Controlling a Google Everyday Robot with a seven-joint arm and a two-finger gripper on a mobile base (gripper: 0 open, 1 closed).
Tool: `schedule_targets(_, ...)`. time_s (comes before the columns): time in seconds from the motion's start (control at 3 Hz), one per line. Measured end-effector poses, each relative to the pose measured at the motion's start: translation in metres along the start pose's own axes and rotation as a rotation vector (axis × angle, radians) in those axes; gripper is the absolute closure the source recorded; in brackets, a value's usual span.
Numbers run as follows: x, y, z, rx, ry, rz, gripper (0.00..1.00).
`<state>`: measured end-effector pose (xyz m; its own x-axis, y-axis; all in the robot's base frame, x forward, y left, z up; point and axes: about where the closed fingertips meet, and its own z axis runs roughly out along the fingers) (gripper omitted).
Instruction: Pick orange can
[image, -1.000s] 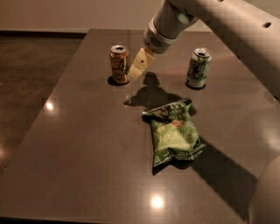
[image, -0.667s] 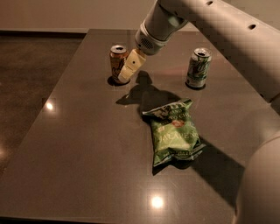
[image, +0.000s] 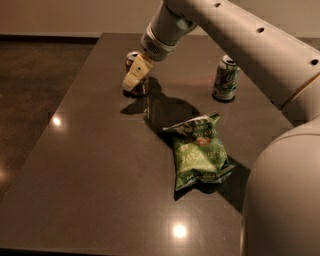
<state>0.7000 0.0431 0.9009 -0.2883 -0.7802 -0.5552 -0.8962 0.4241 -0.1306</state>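
A dark grey-brown, glossy rectangular table (image: 100, 175) fills most of the view, and small spots of light reflect near its left edge and its near edge. A thick cream-white robot arm (image: 240, 35), made of rounded segments with small dark holes, comes in over the right edge and reaches across the far part of the table toward the far left corner. A broad rounded part of the same cream-white robot body (image: 285, 200) covers the near right corner.

A crumpled green foil snack bag (image: 200, 155) with white lettering lies flat around the middle of the table, somewhat nearer the right edge than the left. Its sealed top points toward the far edge. The arm's dark shadow lies on the surface between the bag and the far left corner.

A green-and-white drink can (image: 225, 77) stands upright near the far edge and close to the right edge, well apart from the bag.

The small orange-gold drink can (image: 131, 59) with a silver top stands upright near the far edge, toward the far left corner.

The cream-coloured gripper (image: 131, 84) is angled down and to the left, right at the orange can. It overlaps the can's front and hides much of its body. Whether the gripper is spread wide, narrowed or clamped on the can cannot be told.
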Motion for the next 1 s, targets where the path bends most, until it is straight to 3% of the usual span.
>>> schedule_targets(0.33, -0.009, -0.001, 0.004, -0.007, -0.009, 0.003, 0.13)
schedule_targets(0.67, -0.016, 0.000, 0.003, -0.021, -0.022, 0.000, 0.36)
schedule_targets(1.0, -0.023, 0.006, -0.009, -0.052, -0.051, -0.012, 0.67)
